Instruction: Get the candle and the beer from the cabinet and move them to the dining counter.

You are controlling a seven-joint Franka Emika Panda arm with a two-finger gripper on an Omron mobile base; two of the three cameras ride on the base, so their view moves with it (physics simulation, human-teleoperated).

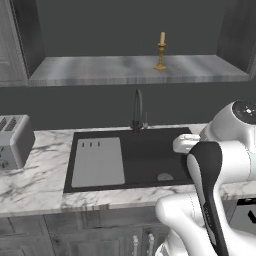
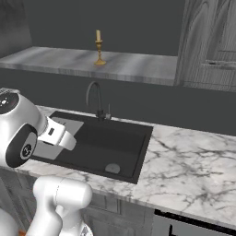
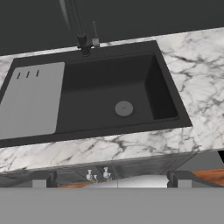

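— What sort of place is this?
— A kitchen: a black sink (image 1: 131,157) with a tall faucet (image 1: 137,109) sits mid-frame in a marble bench (image 2: 189,161).
— Anything else?
— A toaster (image 1: 14,141) at left (silver), grey cupboard doors (image 1: 100,237) below.

Candle (image 1: 161,51) upright on cabinet (image 1: 100,70) shelf floor.

A short cream candle in a slim golden brass candlestick (image 1: 160,52) (image 2: 98,48) is seen standing upright on the grey marbled shelf floor of the dark grey open-fronted cabinet recess (image 1: 100,70) (image 2: 55,60).
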